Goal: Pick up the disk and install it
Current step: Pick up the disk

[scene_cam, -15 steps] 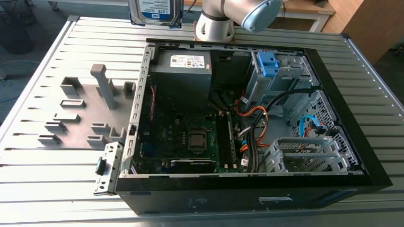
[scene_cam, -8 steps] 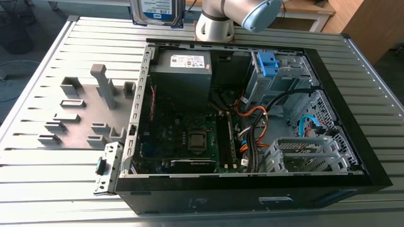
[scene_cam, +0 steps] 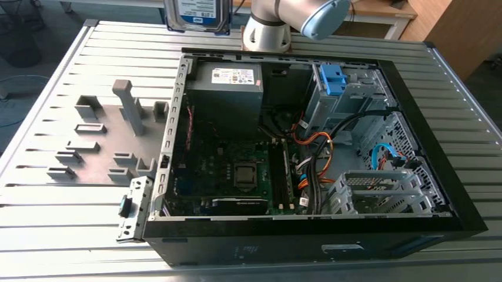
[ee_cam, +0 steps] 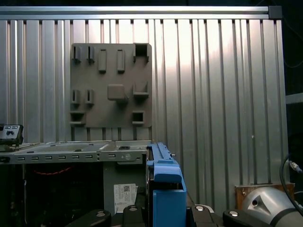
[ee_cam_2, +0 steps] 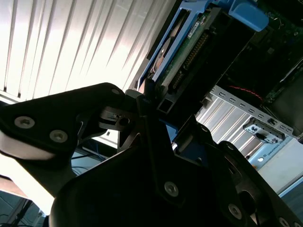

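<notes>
The computer case [scene_cam: 259,238] lies open side up on the tabletop [scene_cam: 70,211], probably to expose its bays from above. The disk [scene_cam: 197,14] hangs at the exterior view's upper edge, left of centre, clear of the case. In the second wrist view, the pincer [ee_cam_2: 154,101] is clamped on the disk's near end.

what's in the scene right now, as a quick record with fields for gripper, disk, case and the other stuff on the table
gripper: shut on the disk
disk: held on edge, label toward the exterior camera, near the table's far edge, outside the case
computer case: lying open on the ribbed table
power supply: grey box inside the case
blue bracket: in the case, at the exterior view's right of the power supply
fixture plate: grey, at the exterior view's left of the case
</notes>
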Robot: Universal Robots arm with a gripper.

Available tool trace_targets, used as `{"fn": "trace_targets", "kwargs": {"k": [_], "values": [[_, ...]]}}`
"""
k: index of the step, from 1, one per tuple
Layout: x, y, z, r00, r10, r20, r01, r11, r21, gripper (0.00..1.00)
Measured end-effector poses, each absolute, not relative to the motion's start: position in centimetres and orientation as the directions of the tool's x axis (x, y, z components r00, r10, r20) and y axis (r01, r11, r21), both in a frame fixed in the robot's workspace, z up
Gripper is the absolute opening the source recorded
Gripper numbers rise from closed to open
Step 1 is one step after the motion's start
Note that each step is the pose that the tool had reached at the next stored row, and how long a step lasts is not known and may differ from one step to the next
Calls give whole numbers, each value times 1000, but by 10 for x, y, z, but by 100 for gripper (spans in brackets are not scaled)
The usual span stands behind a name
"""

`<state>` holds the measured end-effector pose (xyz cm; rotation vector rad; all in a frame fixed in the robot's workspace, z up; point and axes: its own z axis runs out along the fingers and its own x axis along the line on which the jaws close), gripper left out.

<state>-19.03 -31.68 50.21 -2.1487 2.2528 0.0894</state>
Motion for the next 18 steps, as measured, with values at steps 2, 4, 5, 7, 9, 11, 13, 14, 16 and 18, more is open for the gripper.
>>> {"fn": "trace_targets", "kwargs": {"k": [2, 4, 5, 7, 9, 11, 13, 14, 16, 18], "values": [[-189, -317, 502, -48, -997, -59, -999, 47, 23, 36], [-188, -317, 502, -48, -997, -59, -999, 47, 23, 36], [-188, -317, 502, -48, -997, -59, -999, 47, 23, 36], [-187, -317, 502, -48, -997, -59, -999, 47, 23, 36], [-186, -317, 502, -48, -997, -59, -999, 47, 23, 36], [-185, -317, 502, -48, -997, -59, -999, 47, 23, 36], [-184, -317, 502, -48, -997, -59, -999, 47, 23, 36], [-183, -317, 502, -48, -997, -59, -999, 47, 23, 36], [-182, -317, 502, -48, -997, -59, -999, 47, 23, 36], [-182, -317, 502, -48, -997, -59, -999, 47, 23, 36]]}}
